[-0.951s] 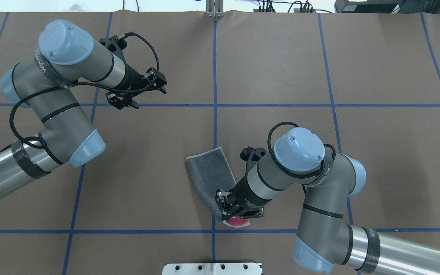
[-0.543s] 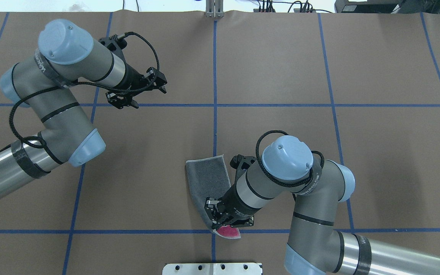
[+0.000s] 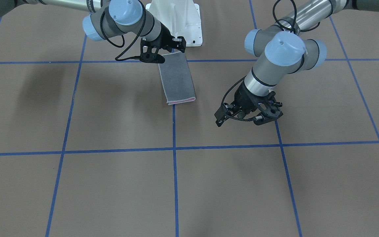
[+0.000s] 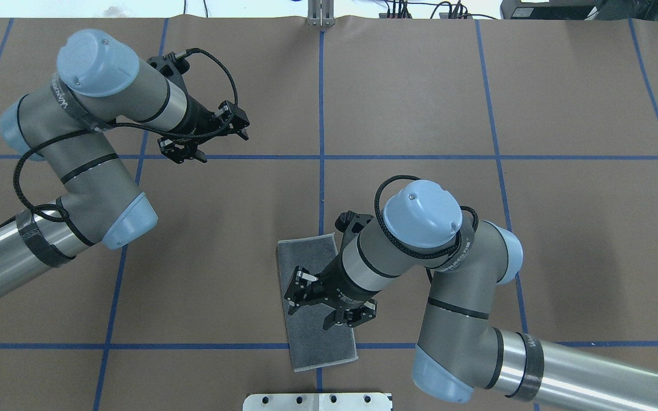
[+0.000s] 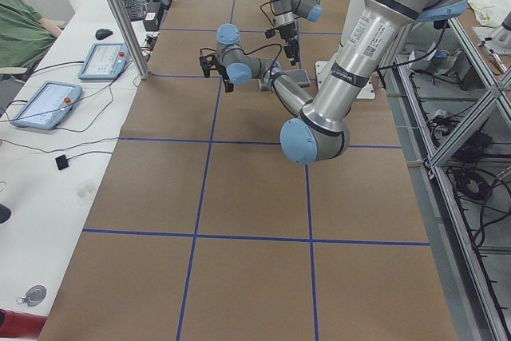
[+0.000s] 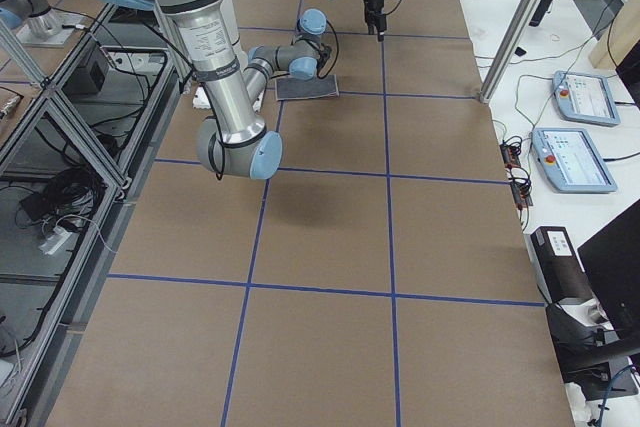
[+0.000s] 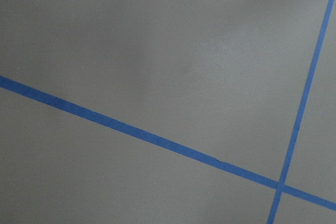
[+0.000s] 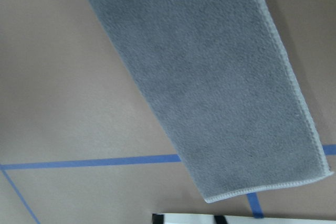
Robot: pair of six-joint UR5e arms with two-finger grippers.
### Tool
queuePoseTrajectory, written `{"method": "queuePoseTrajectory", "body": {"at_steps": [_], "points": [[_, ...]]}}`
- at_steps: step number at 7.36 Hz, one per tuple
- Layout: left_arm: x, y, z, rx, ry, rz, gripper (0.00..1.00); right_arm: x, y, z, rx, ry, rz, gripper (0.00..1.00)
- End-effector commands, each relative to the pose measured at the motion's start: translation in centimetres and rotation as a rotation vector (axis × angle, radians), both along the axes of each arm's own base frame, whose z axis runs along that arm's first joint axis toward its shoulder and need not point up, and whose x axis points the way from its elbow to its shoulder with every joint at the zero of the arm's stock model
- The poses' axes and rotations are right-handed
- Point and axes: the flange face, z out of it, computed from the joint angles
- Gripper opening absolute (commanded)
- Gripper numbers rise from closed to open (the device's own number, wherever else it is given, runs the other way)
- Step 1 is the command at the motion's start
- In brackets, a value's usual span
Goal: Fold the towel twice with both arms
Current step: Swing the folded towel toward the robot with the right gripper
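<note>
The towel (image 4: 320, 342) lies flat on the brown table as a narrow strip folded in half, grey face up, across a blue tape line. In the front-facing view the towel (image 3: 176, 79) shows a thin pink layer at its far end. My right gripper (image 4: 324, 303) hovers open over the strip's middle, holding nothing, also seen as right gripper (image 3: 164, 51). The right wrist view shows the grey towel (image 8: 210, 87) below. My left gripper (image 4: 206, 138) stands open and empty well away at the far left, seen too as left gripper (image 3: 247, 117).
The white base plate (image 4: 317, 401) sits just beyond the towel's near end, the white pedestal (image 3: 176, 19) in the front-facing view. Blue tape lines (image 7: 157, 137) grid the table. A side table holds tablets (image 5: 100, 60), with a person's green sleeve (image 5: 20, 29) beside it.
My right gripper was shut on the towel's near corner, pink showing. It swung that end leftward, laid the strip flat, let go and opened over its middle. The left arm stayed still.
</note>
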Motion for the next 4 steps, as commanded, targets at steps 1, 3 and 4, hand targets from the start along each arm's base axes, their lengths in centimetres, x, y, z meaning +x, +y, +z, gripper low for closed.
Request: {"method": "queuePoseTrajectory", "body": {"at_steps": [1,3,4], "points": [[0.1,0.2,-0.3,-0.003,0.003,0.007,1.0,5.5,-5.9,0.2,-0.049,-0.018,0.003,1.0],[0.5,1.7,-1.2,-0.065,0.059,0.115,1.0,12.5,-11.7,3.1,-0.117,-0.015,0.013,1.0],[0.5,2.6,-2.1,-0.127,0.086,0.089,1.0,15.5,-13.7,5.0,-0.1,-0.022,0.011,1.0]]}}
